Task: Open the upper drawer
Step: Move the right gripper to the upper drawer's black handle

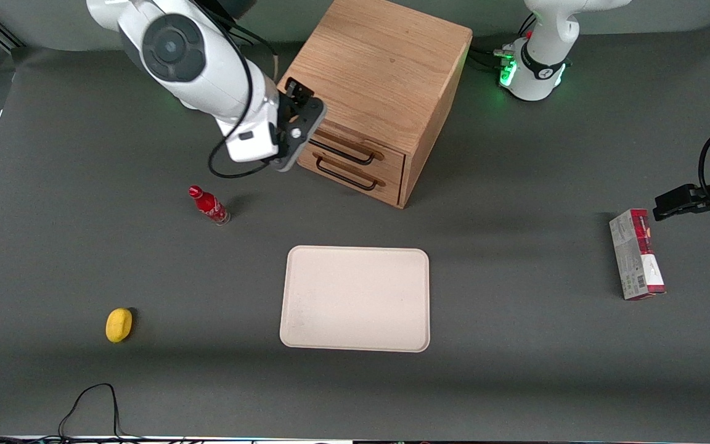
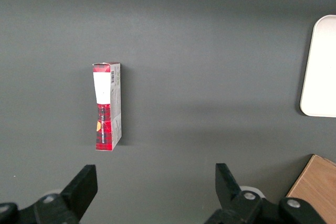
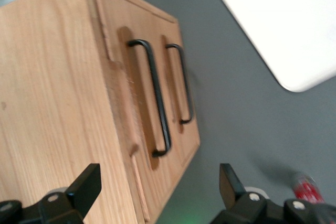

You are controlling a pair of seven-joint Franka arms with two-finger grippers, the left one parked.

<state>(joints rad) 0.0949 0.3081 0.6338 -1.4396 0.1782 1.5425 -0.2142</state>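
The wooden cabinet (image 1: 379,68) stands at the back of the table with two light oak drawers, both shut. The upper drawer (image 1: 355,147) has a thin black wire handle (image 1: 346,154); the lower drawer (image 1: 349,179) sits under it. My right gripper (image 1: 306,102) hovers above the cabinet's front top corner at the working arm's end, open and empty, touching nothing. In the right wrist view the gripper (image 3: 157,177) has its fingers spread wide, with the upper drawer (image 3: 118,103) and its handle (image 3: 157,98) ahead, and the lower handle (image 3: 185,85) beside it.
A beige tray (image 1: 355,298) lies in front of the cabinet, nearer the camera. A small red bottle (image 1: 209,205) stands near the gripper. A yellow fruit (image 1: 119,324) lies toward the working arm's end. A red and white box (image 1: 636,254) lies toward the parked arm's end.
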